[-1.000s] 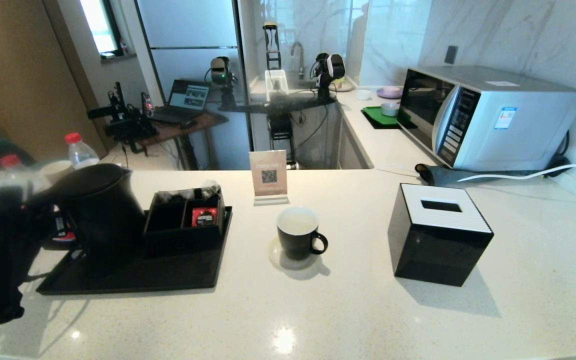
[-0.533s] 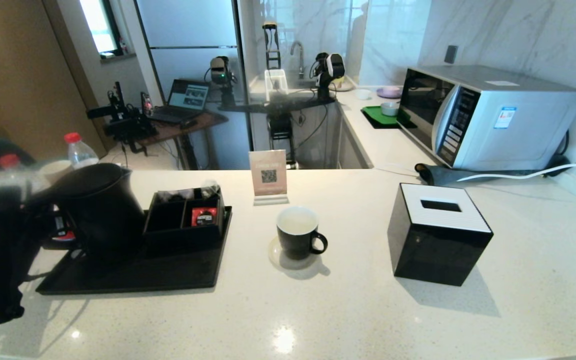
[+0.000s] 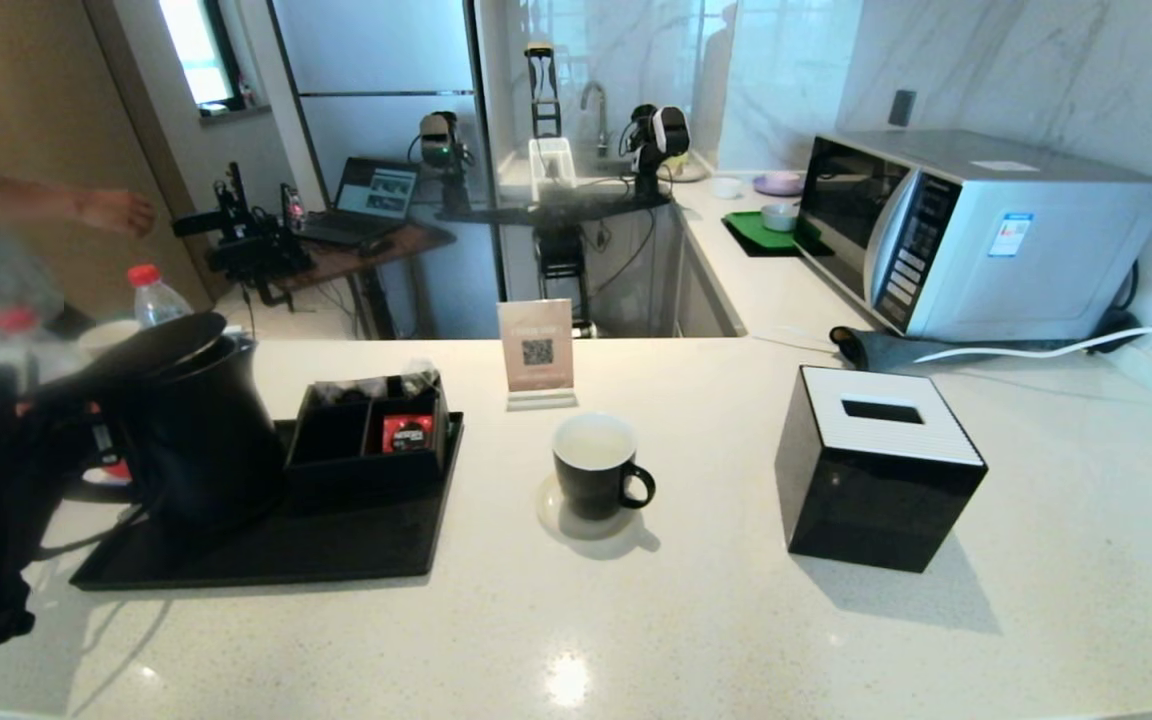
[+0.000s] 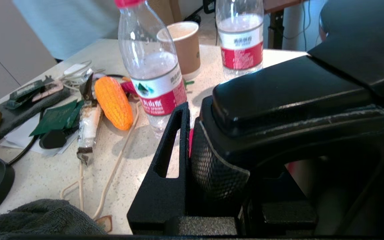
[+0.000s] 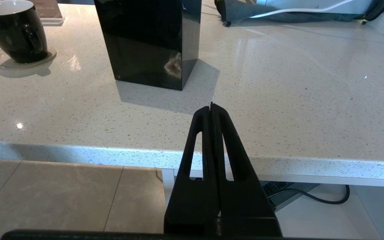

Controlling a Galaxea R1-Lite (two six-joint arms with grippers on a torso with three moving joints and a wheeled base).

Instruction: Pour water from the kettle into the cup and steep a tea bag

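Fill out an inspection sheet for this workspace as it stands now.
Surface: pale speckled counter, dry where visible.
Job's things: kettle on the black tray, lid tipped up; cup upright on a saucer; tea bag not identified.
Clutter: tissue box, sachet organiser, QR sign, two water bottles, paper cup, toy corn.
Grippers: left gripper shut on the kettle handle; right gripper shut, empty, off the counter edge.
Cables: white cord beside the microwave.
Surroundings: a person's arm at far left.

Bright daylight, countertop (image 3: 636,620) glare, soft shadows, blurred left edge.
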